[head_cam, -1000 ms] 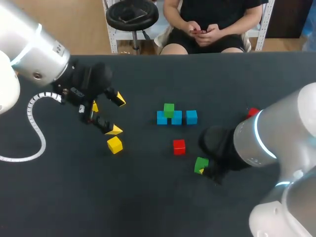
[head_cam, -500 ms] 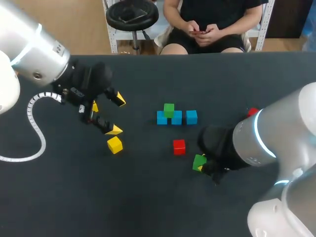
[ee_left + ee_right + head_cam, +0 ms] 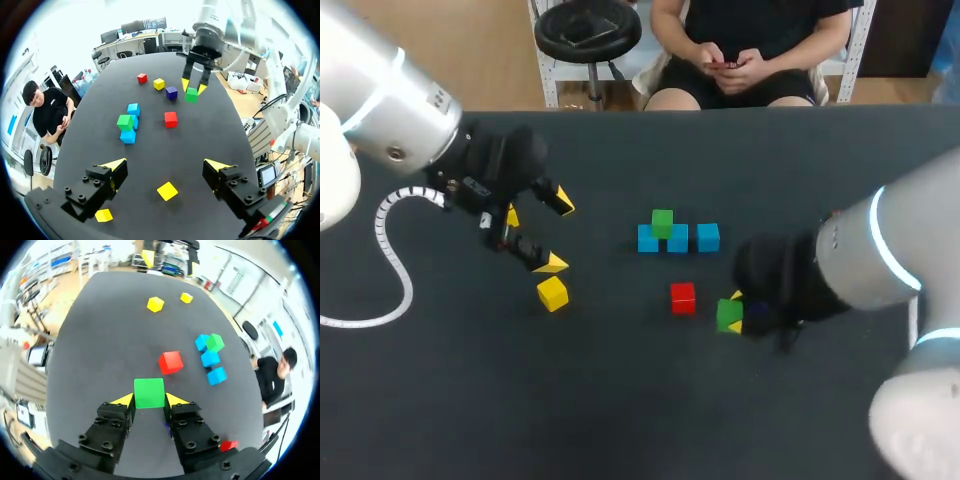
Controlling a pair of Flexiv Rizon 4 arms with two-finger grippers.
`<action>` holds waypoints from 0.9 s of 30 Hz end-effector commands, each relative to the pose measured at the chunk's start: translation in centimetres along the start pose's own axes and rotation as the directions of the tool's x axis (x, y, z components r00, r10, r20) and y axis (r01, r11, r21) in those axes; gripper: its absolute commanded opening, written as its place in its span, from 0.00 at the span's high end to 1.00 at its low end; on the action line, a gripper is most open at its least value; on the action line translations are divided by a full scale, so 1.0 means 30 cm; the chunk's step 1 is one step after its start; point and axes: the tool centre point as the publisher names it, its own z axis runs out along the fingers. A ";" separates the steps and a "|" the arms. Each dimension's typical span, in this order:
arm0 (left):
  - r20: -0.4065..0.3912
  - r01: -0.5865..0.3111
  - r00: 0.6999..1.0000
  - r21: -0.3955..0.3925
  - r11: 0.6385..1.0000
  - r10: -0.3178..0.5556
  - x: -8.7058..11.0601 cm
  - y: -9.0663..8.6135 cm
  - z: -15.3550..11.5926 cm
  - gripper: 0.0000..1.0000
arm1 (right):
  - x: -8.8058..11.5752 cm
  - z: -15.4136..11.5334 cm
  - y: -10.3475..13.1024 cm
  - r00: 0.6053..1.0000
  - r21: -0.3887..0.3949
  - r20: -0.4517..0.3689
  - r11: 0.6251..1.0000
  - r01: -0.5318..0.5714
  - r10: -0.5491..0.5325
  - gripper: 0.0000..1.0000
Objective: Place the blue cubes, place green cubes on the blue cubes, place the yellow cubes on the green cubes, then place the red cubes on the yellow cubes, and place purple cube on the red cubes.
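The right hand grips a green cube between its yellow tips, near the red cube on the tabletop. The left hand hangs with fingers spread wide above a yellow cube, well apart from the three blue cubes, which carry another green cube.

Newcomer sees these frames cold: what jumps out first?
The right arm's jaws are shut on a small green cube, held close beside a loose red cube mid-table. Behind them, a row of three blue cubes carries another green cube on top. The left arm's jaws stand wide open near a yellow cube.
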 end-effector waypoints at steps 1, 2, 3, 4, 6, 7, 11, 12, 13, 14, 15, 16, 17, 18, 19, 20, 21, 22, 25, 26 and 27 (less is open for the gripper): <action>0.001 -0.002 1.000 0.001 1.000 0.002 0.003 0.002 -0.001 0.00 | -0.014 -0.087 -0.059 0.997 -0.184 -0.051 0.982 0.050 -0.060 1.00; 0.001 -0.002 1.000 0.001 1.000 0.002 0.003 0.002 -0.001 0.00 | -0.017 -0.093 -0.071 0.993 -0.192 -0.061 0.978 0.084 -0.098 1.00; 0.001 -0.002 1.000 0.001 1.000 0.002 0.003 0.002 -0.001 0.00 | -0.020 -0.096 -0.082 0.991 -0.206 -0.073 0.974 0.092 -0.109 1.00; 0.001 -0.002 1.000 0.001 1.000 0.002 0.003 0.002 -0.001 0.00 | -0.018 -0.100 -0.093 0.991 -0.203 -0.078 0.975 0.089 -0.107 1.00; 0.001 -0.002 1.000 0.001 1.000 0.002 0.003 0.002 -0.001 0.00 | -0.021 -0.104 -0.116 0.988 -0.206 -0.091 0.973 0.103 -0.124 1.00; 0.001 -0.002 1.000 0.001 1.000 0.002 0.003 0.002 -0.001 0.00 | -0.021 -0.107 -0.129 0.988 -0.206 -0.090 0.973 0.101 -0.122 1.00; 0.001 -0.002 1.000 0.001 1.000 0.002 0.003 0.002 -0.001 0.00 | -0.021 -0.110 -0.178 0.990 -0.205 -0.088 0.975 0.089 -0.109 1.00; 0.001 -0.002 1.000 0.001 1.000 0.002 0.003 0.002 -0.001 0.00 | -0.022 -0.110 -0.190 0.991 -0.202 -0.081 0.975 0.091 -0.109 1.00; 0.001 -0.002 1.000 0.001 1.000 0.002 0.003 0.002 -0.001 0.00 | -0.026 -0.110 -0.203 0.991 -0.202 -0.076 0.975 0.095 -0.112 1.00; 0.001 -0.002 1.000 0.001 1.000 0.002 0.003 0.002 -0.001 0.00 | -0.028 -0.108 -0.216 0.992 -0.199 -0.061 0.975 0.095 -0.109 1.00; 0.001 -0.002 1.000 0.001 1.000 0.002 0.003 0.002 -0.001 0.00 | -0.032 -0.106 -0.229 0.993 -0.199 -0.042 0.975 0.104 -0.115 1.00; 0.001 -0.002 1.000 0.001 1.000 0.002 0.003 0.002 -0.001 0.00 | -0.035 -0.104 -0.241 0.994 -0.209 -0.032 0.973 0.097 -0.106 1.00; 0.001 -0.002 1.000 0.001 1.000 0.002 0.003 0.002 -0.001 0.00 | -0.037 -0.101 -0.252 0.995 -0.207 -0.020 0.974 0.092 -0.098 1.00; 0.001 -0.002 1.000 0.001 1.000 0.002 0.003 0.002 -0.001 0.00 | -0.041 -0.097 -0.265 0.995 -0.210 0.005 0.973 0.099 -0.100 1.00; 0.001 -0.002 1.000 0.001 1.000 0.002 0.003 0.002 -0.001 0.00 | -0.046 -0.095 -0.273 0.995 -0.213 0.024 0.972 0.098 -0.095 1.00; 0.001 -0.002 1.000 0.001 1.000 0.002 0.003 0.002 -0.001 0.00 | -0.049 -0.092 -0.283 0.995 -0.206 0.041 0.973 0.102 -0.096 1.00; 0.001 -0.002 1.000 0.001 1.000 0.002 0.003 0.002 -0.001 0.00 | -0.052 -0.088 -0.295 0.992 -0.204 0.057 0.972 0.119 -0.109 1.00; 0.001 -0.002 1.000 0.001 1.000 0.002 0.003 0.002 -0.001 0.00 | -0.054 -0.081 -0.305 0.994 -0.211 0.054 0.971 0.109 -0.099 1.00; 0.001 -0.002 1.000 0.001 1.000 0.002 0.003 0.002 -0.001 0.00 | -0.065 -0.066 -0.326 0.991 -0.209 0.083 0.971 0.118 -0.103 1.00; 0.001 -0.002 1.000 0.001 1.000 0.002 0.003 0.002 -0.001 0.00 | -0.065 -0.059 -0.333 0.991 -0.209 0.085 0.971 0.116 -0.100 1.00; 0.001 -0.002 1.000 0.001 1.000 0.002 0.003 0.002 -0.001 0.00 | -0.066 -0.052 -0.340 0.991 -0.208 0.091 0.971 0.114 -0.097 1.00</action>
